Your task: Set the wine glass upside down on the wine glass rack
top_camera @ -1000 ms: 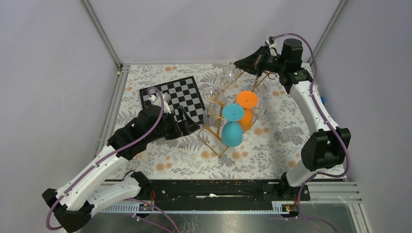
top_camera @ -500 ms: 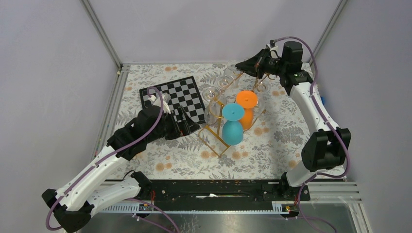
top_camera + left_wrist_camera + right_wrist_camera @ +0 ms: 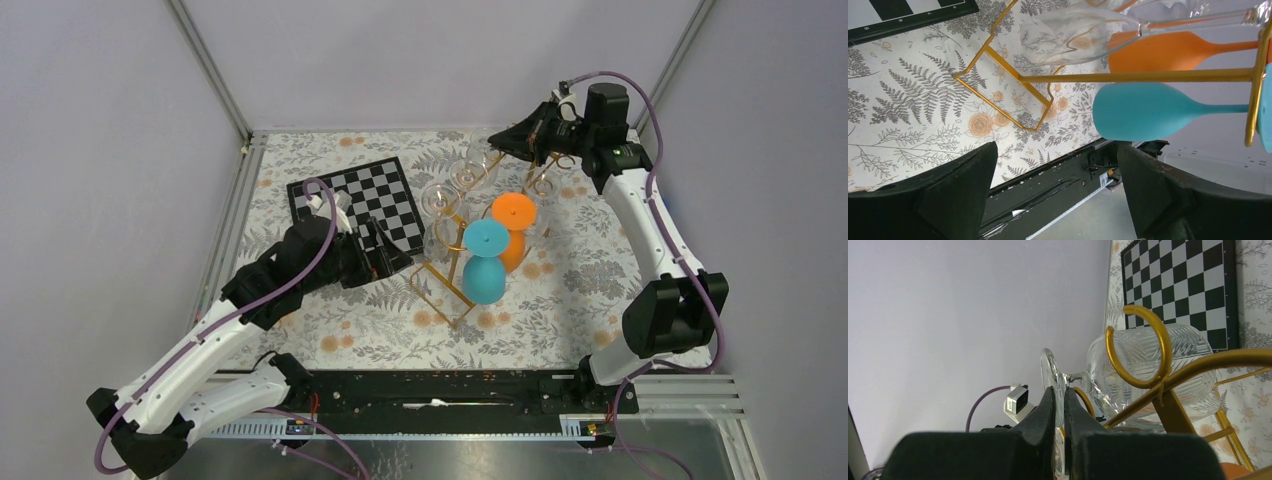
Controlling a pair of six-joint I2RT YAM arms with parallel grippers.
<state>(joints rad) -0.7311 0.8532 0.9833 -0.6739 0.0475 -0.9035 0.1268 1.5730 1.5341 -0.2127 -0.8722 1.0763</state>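
we see the right gripper (image 3: 1058, 395) pinched tight on the thin foot of the clear wine glass (image 3: 1193, 360), its bowl beside a curled loop at the far end of the gold wine glass rack (image 3: 1148, 76), while the left gripper (image 3: 1058, 170) hovers empty, fingers spread wide, by the near corner of the chessboard (image 3: 370, 195).

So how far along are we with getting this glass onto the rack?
Done: teal glass and orange glass hang upside down on the gold rack. In hand: right claw shut on the foot of a clear glass at the rack's far end, beside a curled loop. To do: probably seating it on the rails and letting go. Left claw is open, empty.
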